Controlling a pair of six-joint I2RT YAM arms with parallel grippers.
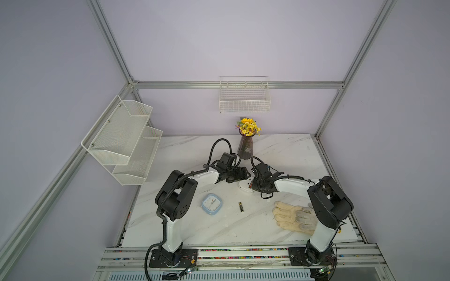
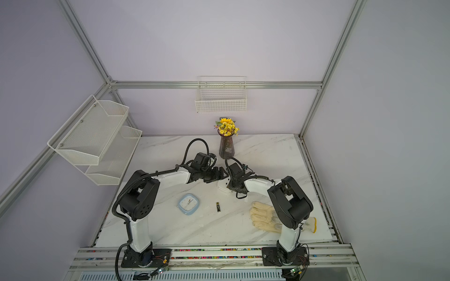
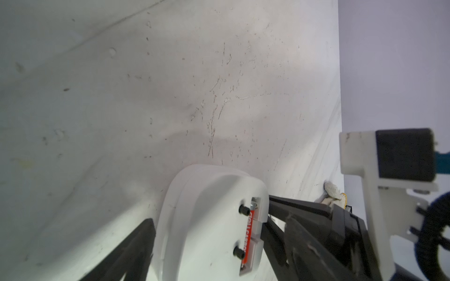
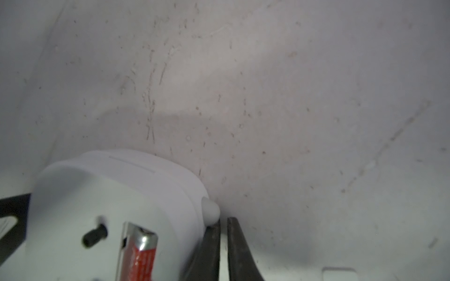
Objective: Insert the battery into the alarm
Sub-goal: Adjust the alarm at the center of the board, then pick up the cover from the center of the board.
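A white alarm (image 1: 244,187) (image 2: 222,187) lies face down at the table's middle, between both arms. A red battery (image 3: 248,233) (image 4: 141,258) sits in the slot in its back. My left gripper (image 3: 219,223) (image 1: 239,174) is open, and its fingers (image 3: 136,245) stand on either side of the alarm's body. Against the alarm's side, by a small round white knob (image 4: 210,210), my right gripper (image 4: 224,220) (image 1: 252,185) is shut with nothing between its fingers. A black battery (image 1: 241,207) (image 2: 218,207) lies loose nearer the front.
A blue square clock (image 1: 211,203) lies face up left of the black battery. A cream work glove (image 1: 293,215) lies at the front right, partly under the right arm. A vase of yellow flowers (image 1: 246,143) stands just behind the grippers.
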